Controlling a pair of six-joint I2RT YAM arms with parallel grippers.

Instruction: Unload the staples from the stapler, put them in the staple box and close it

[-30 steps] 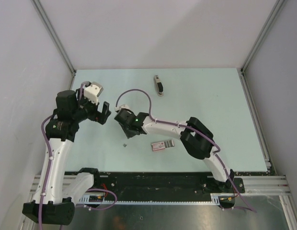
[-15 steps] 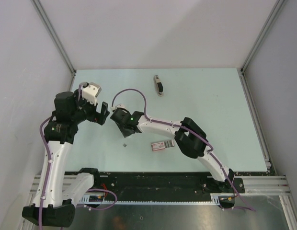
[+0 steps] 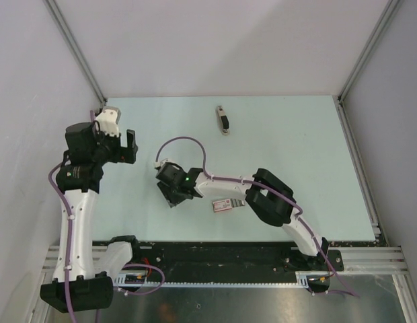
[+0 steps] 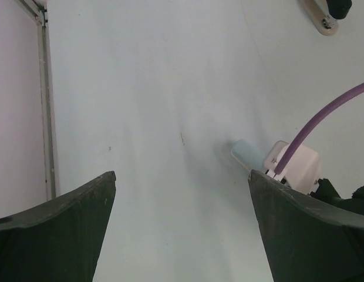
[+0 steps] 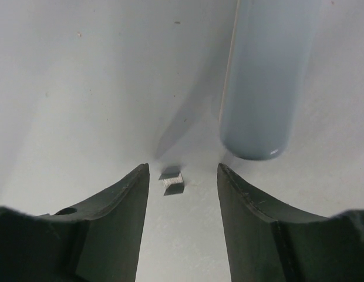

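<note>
The stapler (image 3: 223, 121), cream with a black top, lies at the far middle of the table; its end shows at the top right of the left wrist view (image 4: 330, 12). A small silvery block of staples (image 5: 171, 181) lies on the table between the tips of my right gripper (image 5: 183, 170), which is open and not touching it. In the top view the right gripper (image 3: 169, 196) covers the staples. My left gripper (image 3: 130, 147) is open and empty above the left of the table, with bare table between its fingers (image 4: 64, 217).
The flat pink-and-grey box (image 3: 228, 204) lies near the front, right of my right gripper. A grey-blue rounded object lies just beyond the right fingers. The right wrist's white camera housing (image 4: 292, 165) and purple cable (image 4: 323, 120) show in the left wrist view.
My left gripper has drawn back to the left and further away. My right gripper has moved toward the front left, down over the staples, which now lie between its fingers.
</note>
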